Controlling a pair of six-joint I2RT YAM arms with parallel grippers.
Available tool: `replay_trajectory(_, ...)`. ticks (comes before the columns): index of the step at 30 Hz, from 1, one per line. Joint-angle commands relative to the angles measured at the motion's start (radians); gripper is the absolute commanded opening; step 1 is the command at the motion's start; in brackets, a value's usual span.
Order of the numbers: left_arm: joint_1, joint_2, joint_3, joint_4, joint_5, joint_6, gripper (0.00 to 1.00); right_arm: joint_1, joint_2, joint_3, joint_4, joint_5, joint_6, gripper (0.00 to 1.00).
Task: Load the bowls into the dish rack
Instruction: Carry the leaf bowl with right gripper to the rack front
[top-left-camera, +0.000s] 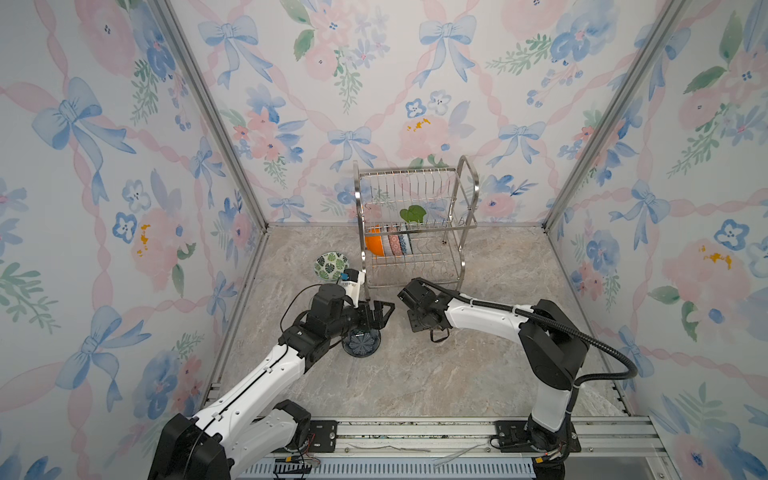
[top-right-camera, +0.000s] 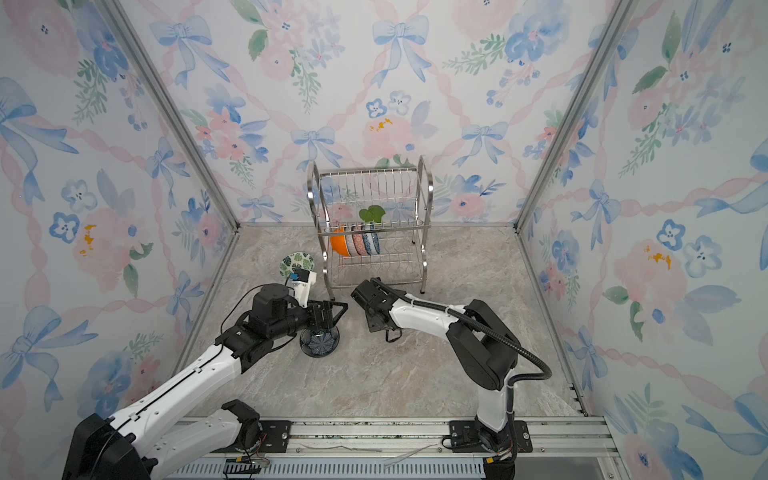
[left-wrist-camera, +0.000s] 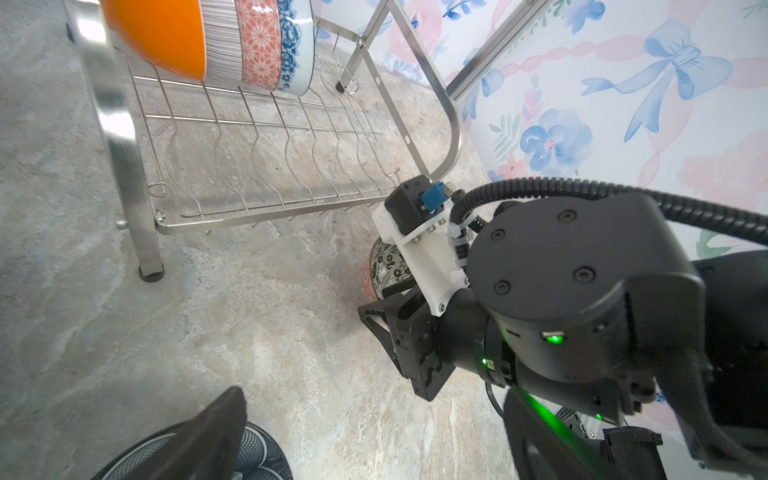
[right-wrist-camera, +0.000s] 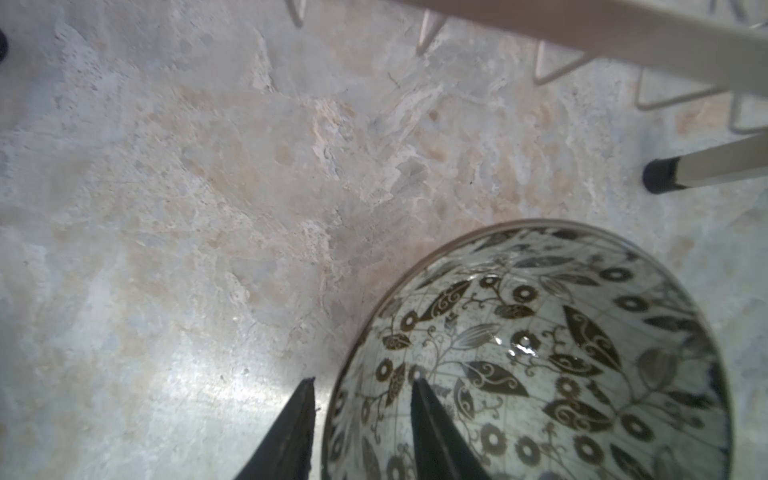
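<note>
The dish rack (top-left-camera: 415, 174) (top-right-camera: 370, 176) stands at the back. Several bowls (top-left-camera: 388, 245) (left-wrist-camera: 257, 45) stand on edge in it, beginning with an orange one, and a green-leaf bowl (top-left-camera: 413, 215) sits higher up. My right gripper (right-wrist-camera: 361, 384) is closing, its fingers astride the rim of a black-white leaf bowl (right-wrist-camera: 540, 353) (left-wrist-camera: 384, 266) on the table; the top views hide this bowl under the arm. My left gripper (top-left-camera: 380, 313) (left-wrist-camera: 374, 457) hangs wide open over a dark blue flower bowl (top-left-camera: 361, 345) (top-right-camera: 320, 344), holding nothing. Another leaf-patterned bowl (top-left-camera: 330, 266) lies left of the rack.
A rack leg (right-wrist-camera: 706, 168) stands close to the black-white bowl, and another leg (left-wrist-camera: 149, 270) shows in the left wrist view. The two wrists are close together in front of the rack. Patterned walls (top-left-camera: 124, 208) close in three sides of the marble table (top-left-camera: 436, 382).
</note>
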Motion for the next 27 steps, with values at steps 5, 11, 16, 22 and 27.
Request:
replay_trajectory(5,0.01,-0.036,-0.03,-0.039,0.032,-0.009,0.98,0.01,0.021,0.015,-0.023,0.0,-0.008,0.33)
replay_trajectory(11,0.011,-0.042,-0.031,-0.041,0.032,-0.013,0.98,0.007,0.032,0.02,-0.029,-0.003,-0.015,0.18)
replay_trajectory(16,0.013,-0.048,-0.021,-0.045,0.026,-0.01,0.98,0.007,-0.018,0.012,-0.022,-0.024,-0.018,0.1)
replay_trajectory(22,0.038,-0.037,0.021,-0.061,0.029,0.021,0.98,0.002,-0.135,-0.008,0.053,-0.111,-0.044,0.07)
replay_trajectory(27,0.068,-0.037,0.074,-0.086,0.041,0.052,0.98,-0.028,-0.212,-0.007,0.157,-0.225,-0.041,0.07)
